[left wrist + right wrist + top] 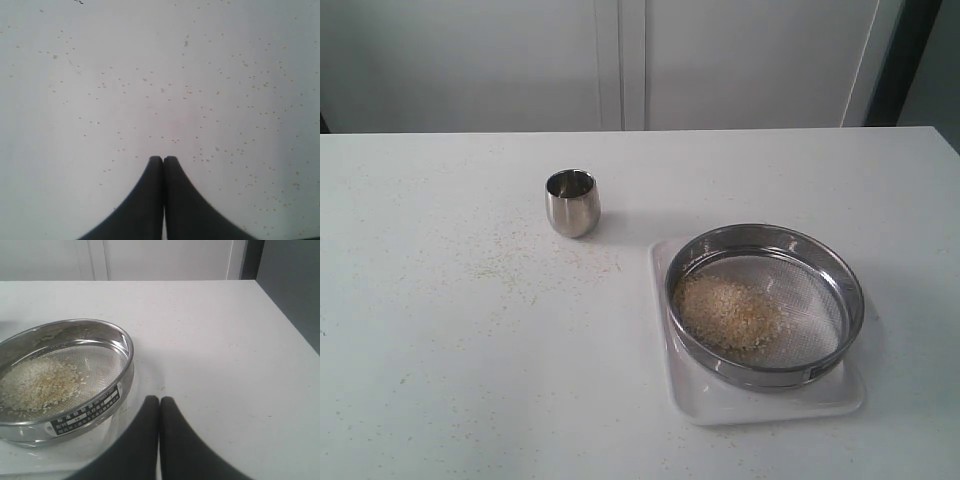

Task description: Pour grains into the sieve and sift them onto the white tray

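Observation:
The steel sieve (765, 305) rests on the white tray (685, 400) at the right of the table, with a heap of pale grains (728, 312) on its mesh. No arm shows in the exterior view. In the right wrist view the sieve (65, 377) and its grains (40, 385) lie close beside my right gripper (160, 399), which is shut and empty. My left gripper (163, 158) is shut and empty over bare table strewn with tiny grains (220, 90).
A small steel cup (571, 202) stands upright on the table left of the tray and farther back. Loose grains (520, 262) are scattered on the tabletop in front of the cup. The table's right edge (287, 315) runs well away from the sieve.

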{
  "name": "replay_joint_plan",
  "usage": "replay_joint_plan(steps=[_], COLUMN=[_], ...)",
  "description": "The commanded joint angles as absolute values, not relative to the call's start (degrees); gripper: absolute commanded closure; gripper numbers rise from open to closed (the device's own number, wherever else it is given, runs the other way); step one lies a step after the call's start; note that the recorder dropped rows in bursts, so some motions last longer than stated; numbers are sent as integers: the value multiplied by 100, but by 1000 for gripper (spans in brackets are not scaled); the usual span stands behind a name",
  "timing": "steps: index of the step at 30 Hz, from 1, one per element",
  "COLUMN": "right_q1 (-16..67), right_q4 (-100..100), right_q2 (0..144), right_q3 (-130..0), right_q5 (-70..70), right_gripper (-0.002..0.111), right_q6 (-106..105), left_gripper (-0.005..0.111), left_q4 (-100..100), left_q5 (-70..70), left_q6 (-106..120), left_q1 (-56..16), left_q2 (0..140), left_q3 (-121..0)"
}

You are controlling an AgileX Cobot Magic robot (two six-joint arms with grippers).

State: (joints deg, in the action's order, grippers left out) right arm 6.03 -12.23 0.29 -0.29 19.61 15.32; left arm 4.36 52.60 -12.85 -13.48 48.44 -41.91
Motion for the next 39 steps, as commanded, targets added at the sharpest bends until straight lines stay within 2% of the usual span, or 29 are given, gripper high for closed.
replay_joint_plan(steps=[1, 17, 26, 39], right_q1=[627, 627, 627, 627], right_q4=[-1395, -1395, -1395, -1383], right_q2=[0, 0, 0, 0], right_q3=[0, 0, 0, 0], right_q5=[1907, 124, 67, -487], right_gripper=[108, 108, 108, 108], right_q6=[1517, 1073, 0, 154], left_gripper=[107, 107, 107, 107], left_q4=[396, 396, 396, 396], left_q5=[5361, 5361, 5361, 5361], left_q6=[-1266, -1266, -1266, -1266], left_q1=[-1330, -1330, -1330, -1330], left_q2=[4800, 4800, 4800, 4800], left_q3=[-4168, -4168, -4168, -4168])
